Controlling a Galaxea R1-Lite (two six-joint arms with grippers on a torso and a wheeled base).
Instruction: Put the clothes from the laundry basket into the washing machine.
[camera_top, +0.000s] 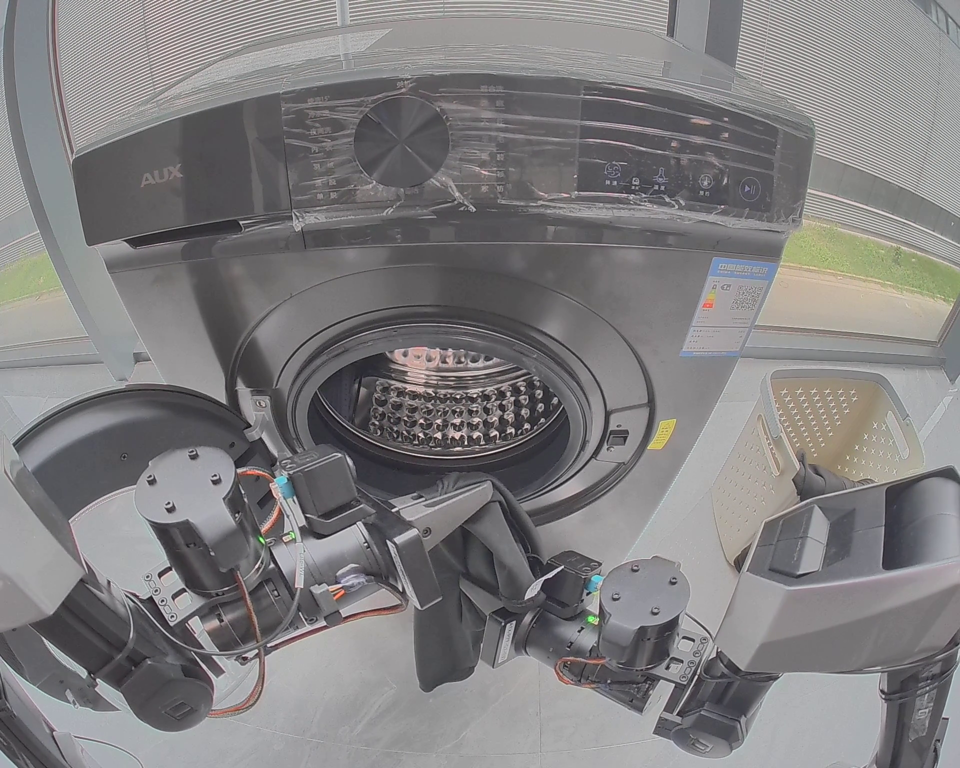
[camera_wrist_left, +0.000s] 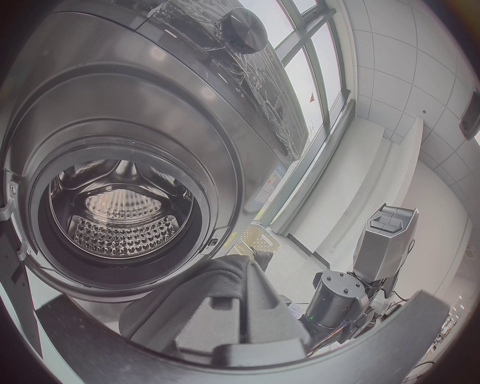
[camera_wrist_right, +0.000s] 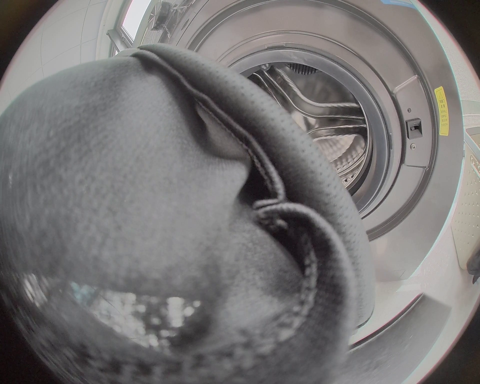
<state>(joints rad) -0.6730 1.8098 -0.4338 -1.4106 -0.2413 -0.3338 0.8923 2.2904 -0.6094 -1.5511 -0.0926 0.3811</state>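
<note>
- Left gripper (camera_top: 478, 495): shown closed, pinching the dark garment (camera_top: 455, 610), which is hung at 6 o'clock below the washing machine (camera_top: 200, 300) opening.
- Right gripper (camera_top: 505, 625): draped by the garment; its grip cannot be told.
- Laundry basket (camera_top: 840, 420): placed at 3 o'clock.

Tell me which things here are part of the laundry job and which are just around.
Job: washing machine, its door open; dark garment, held by the left hand; laundry basket, on the right.
Just there: control dial; energy label; yellow sticker.
</note>
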